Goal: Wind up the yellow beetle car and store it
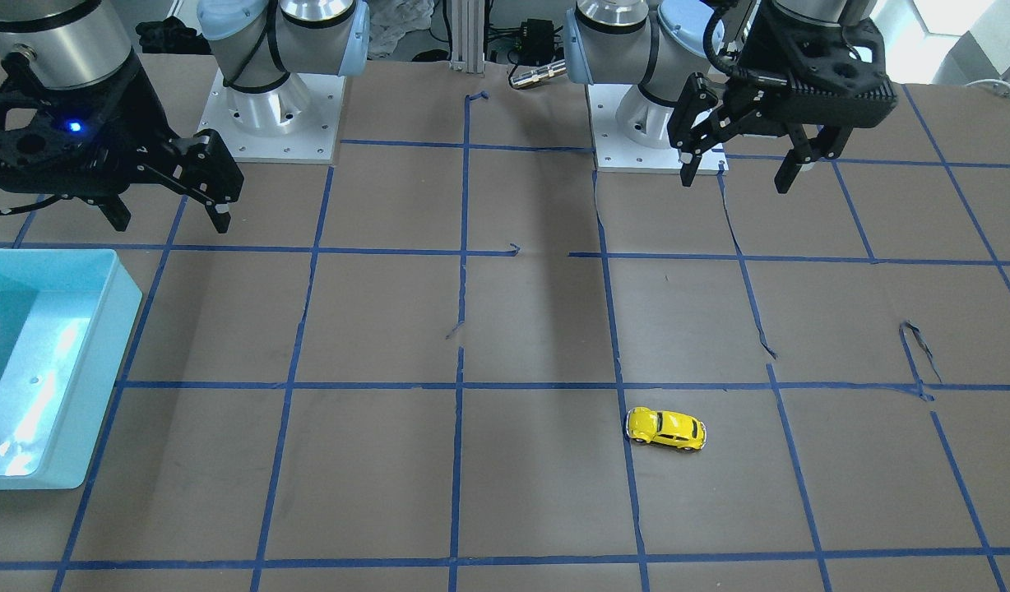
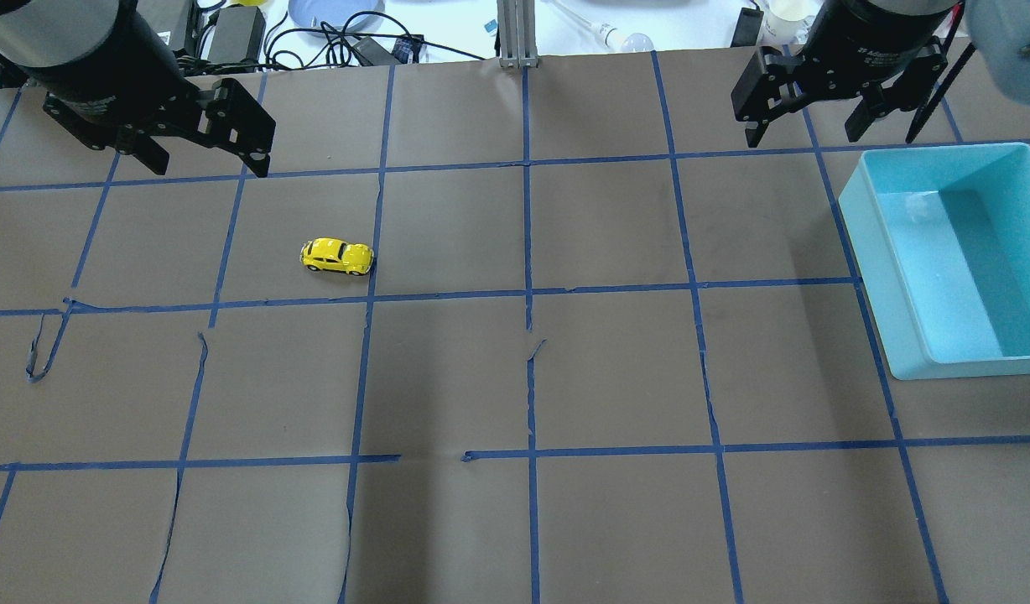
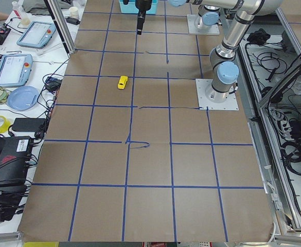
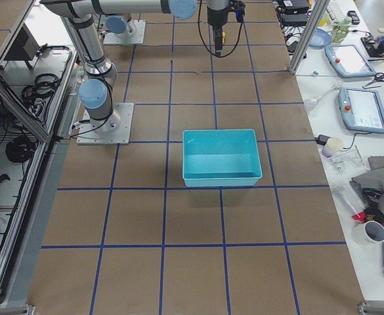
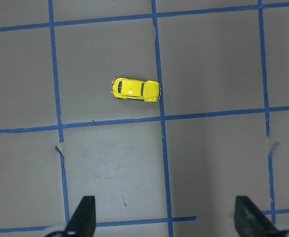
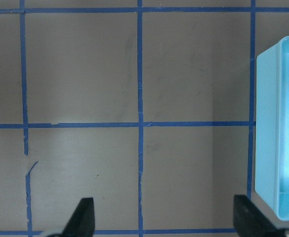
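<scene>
The yellow beetle car (image 1: 666, 429) stands on its wheels on the brown table. In the overhead view (image 2: 337, 257) it sits left of centre. It also shows in the left side view (image 3: 122, 82) and in the left wrist view (image 5: 135, 90). My left gripper (image 2: 209, 168) hangs open and empty high above the table, behind and to the left of the car; it also shows in the front view (image 1: 737, 177) and the left wrist view (image 5: 165, 219). My right gripper (image 2: 804, 134) is open and empty, near the teal bin (image 2: 867, 252).
The teal bin (image 1: 102, 386) holds nothing I can see and stands at the table's right side (image 4: 221, 172). Blue tape lines grid the brown paper, torn in spots. The arm bases (image 1: 275, 107) stand at the robot's edge. Cables and tablets lie beyond the far edge.
</scene>
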`<act>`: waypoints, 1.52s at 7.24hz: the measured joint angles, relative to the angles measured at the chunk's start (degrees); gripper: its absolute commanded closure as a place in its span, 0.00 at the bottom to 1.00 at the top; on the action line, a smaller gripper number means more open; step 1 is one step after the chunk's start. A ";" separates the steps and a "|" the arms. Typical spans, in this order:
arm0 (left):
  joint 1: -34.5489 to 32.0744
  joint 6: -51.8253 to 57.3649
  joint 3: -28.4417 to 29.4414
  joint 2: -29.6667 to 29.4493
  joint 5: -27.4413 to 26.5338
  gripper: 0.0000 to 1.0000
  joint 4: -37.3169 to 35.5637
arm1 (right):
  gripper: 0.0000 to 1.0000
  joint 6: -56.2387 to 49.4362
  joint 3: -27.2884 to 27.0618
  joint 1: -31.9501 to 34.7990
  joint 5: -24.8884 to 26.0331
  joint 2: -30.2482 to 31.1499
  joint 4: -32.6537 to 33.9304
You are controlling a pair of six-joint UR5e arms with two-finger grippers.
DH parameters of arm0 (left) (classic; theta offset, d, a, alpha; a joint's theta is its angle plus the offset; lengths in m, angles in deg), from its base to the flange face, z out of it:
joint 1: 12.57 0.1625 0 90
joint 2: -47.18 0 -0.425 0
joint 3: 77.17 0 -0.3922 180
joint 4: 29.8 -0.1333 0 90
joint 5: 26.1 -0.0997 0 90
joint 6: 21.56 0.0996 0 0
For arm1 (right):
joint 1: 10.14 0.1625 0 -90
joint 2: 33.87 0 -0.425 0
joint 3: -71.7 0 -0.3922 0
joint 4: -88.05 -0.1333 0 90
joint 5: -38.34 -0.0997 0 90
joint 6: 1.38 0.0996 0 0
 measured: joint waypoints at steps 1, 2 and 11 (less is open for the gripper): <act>0.00 -0.03 0.00 -0.01 -0.01 0.00 -0.01 | 0.00 0.00 0.00 0.00 0.01 0.00 -0.01; 0.00 -0.02 -0.03 -0.04 0.00 0.00 0.01 | 0.00 0.00 0.00 0.00 0.01 0.00 0.02; -0.48 3.89 2.77 -7.60 1.69 0.00 0.29 | 0.00 -0.08 0.00 0.00 0.01 -0.01 0.00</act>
